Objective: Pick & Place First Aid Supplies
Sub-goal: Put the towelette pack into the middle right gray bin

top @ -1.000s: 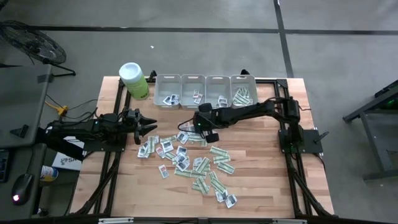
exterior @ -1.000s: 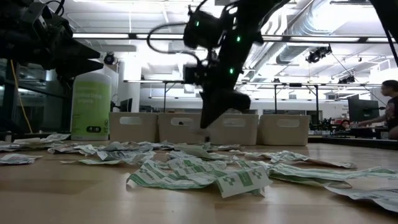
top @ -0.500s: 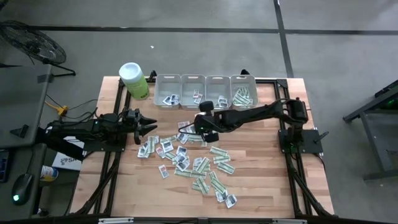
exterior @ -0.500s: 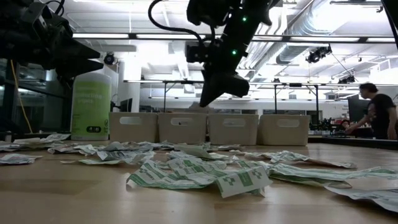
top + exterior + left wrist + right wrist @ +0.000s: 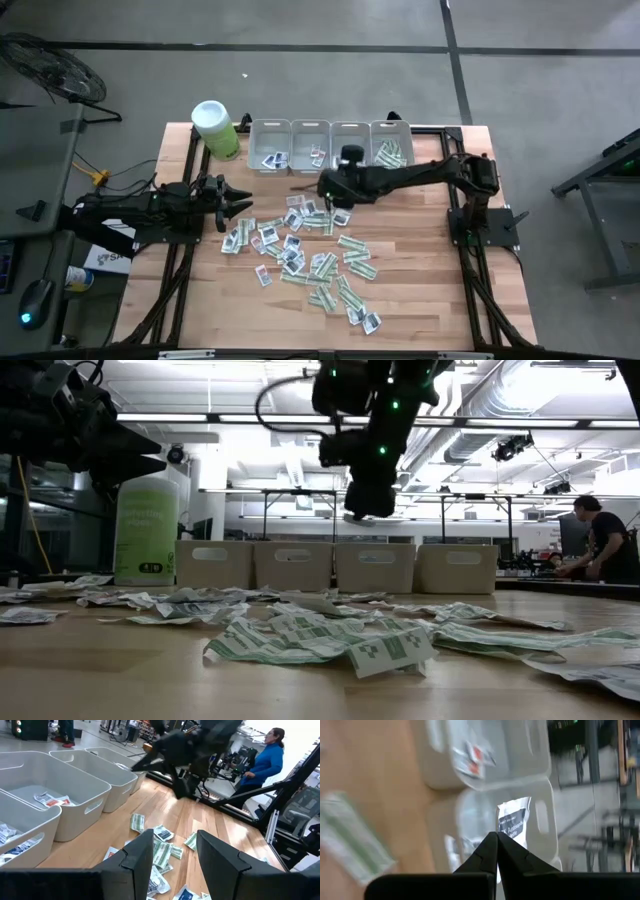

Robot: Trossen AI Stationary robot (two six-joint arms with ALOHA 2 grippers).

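Right wrist view: the right claw (image 5: 496, 836) is clenched on a white packet (image 5: 514, 824) with a dark band of print, held above the grey bins (image 5: 330, 146) at the desk's (image 5: 420, 290) far edge. Several bins hold a few packets. More supplies (image 5: 300, 250) lie scattered mid-desk. Left claw (image 5: 243, 203) waits released beside them

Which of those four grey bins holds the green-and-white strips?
The bin at the right end of the row, nearest the right arm's base. Green-and-white strips lie in it; the other three show only small white packets or too little to tell.
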